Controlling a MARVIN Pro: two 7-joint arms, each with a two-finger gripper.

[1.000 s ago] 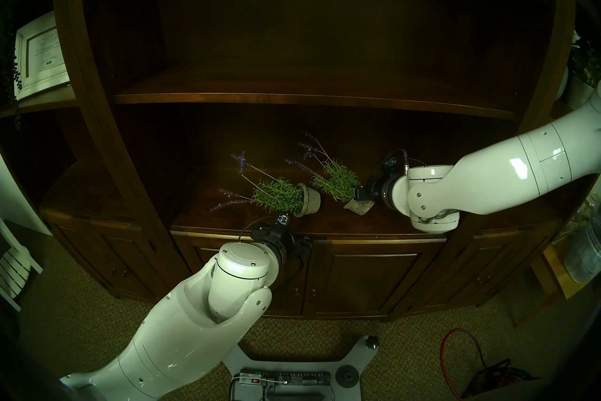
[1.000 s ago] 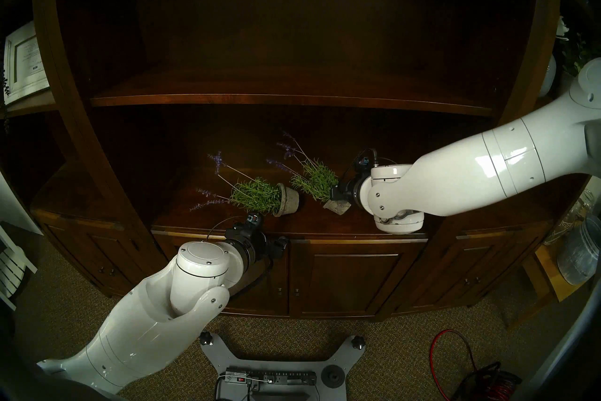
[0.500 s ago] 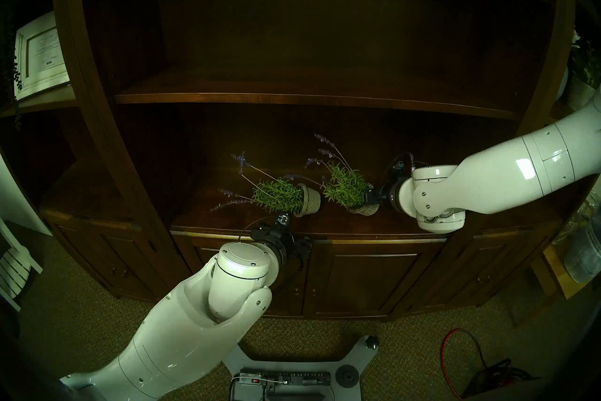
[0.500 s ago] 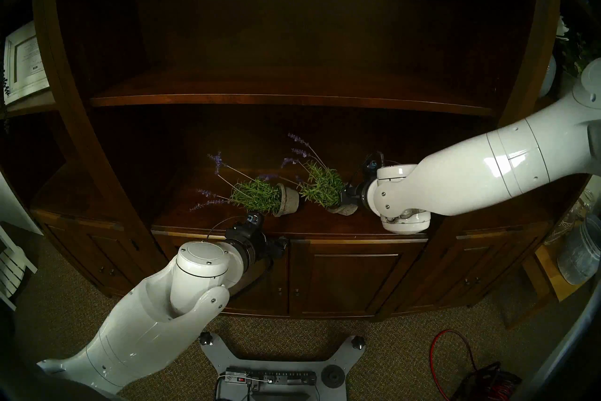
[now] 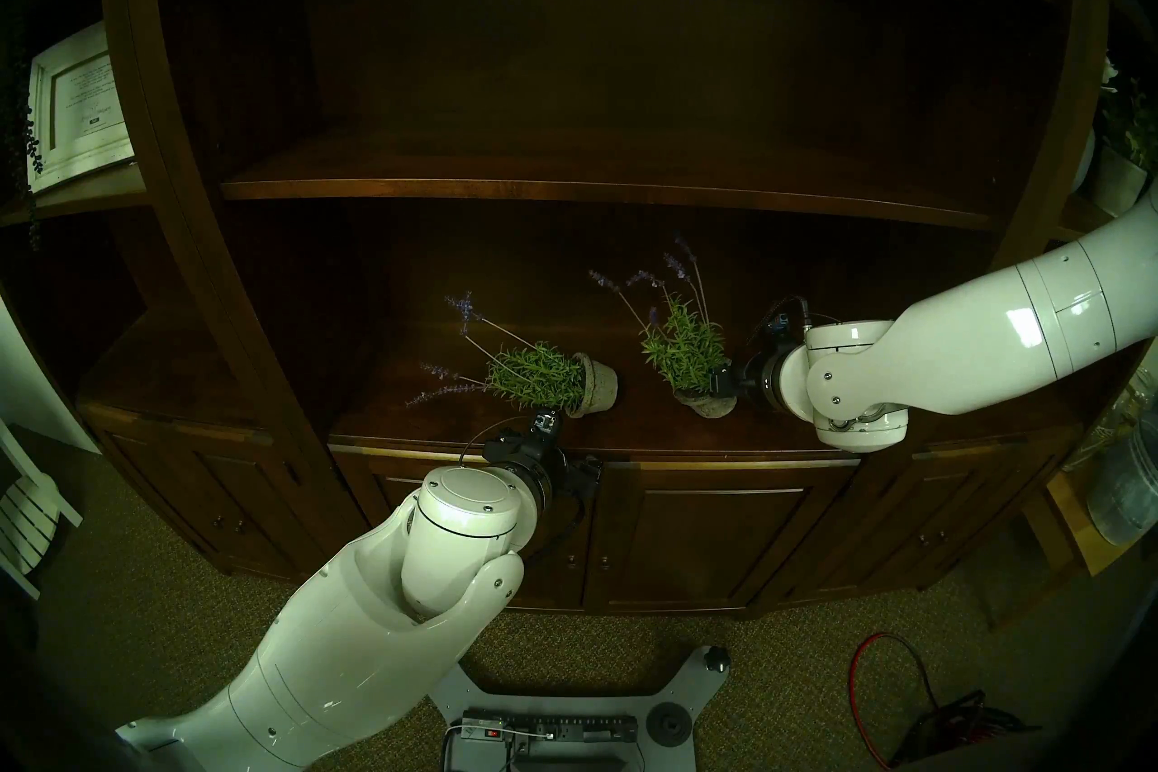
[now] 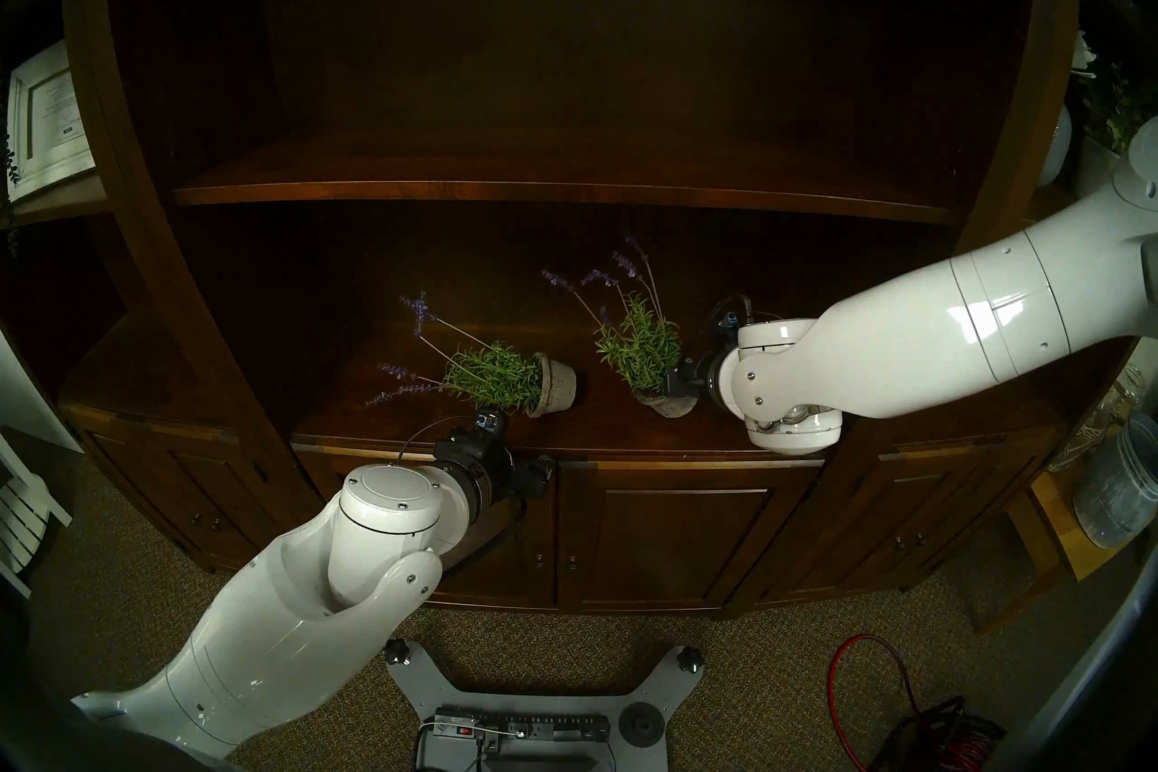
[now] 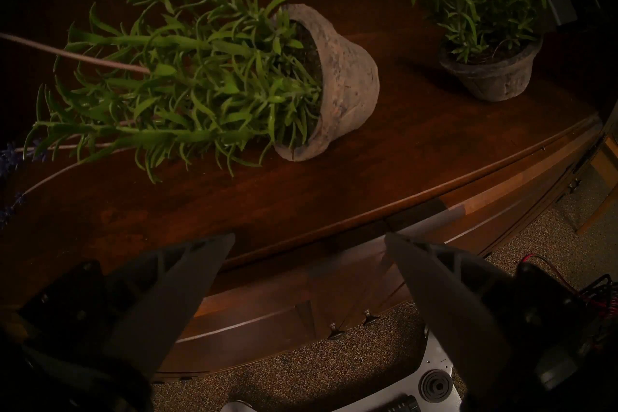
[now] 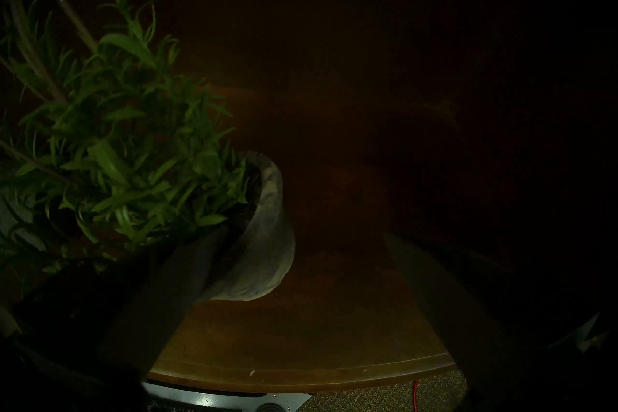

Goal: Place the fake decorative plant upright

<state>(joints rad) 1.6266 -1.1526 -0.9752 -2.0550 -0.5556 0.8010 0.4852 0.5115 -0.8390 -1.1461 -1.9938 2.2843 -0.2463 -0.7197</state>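
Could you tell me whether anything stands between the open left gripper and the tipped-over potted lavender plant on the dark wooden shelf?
Nothing visible does. The left gripper hangs open at the shelf's front edge, and only bare dark wooden shelf lies between it and the tipped-over grey clay pot of lavender. The second potted lavender stands off to the side.

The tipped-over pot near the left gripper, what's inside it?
The tipped-over pot holds green fake foliage with long pale stems, spilling sideways from its mouth. Dark filler shows just inside the rim; the base of the stems is hidden by leaves.
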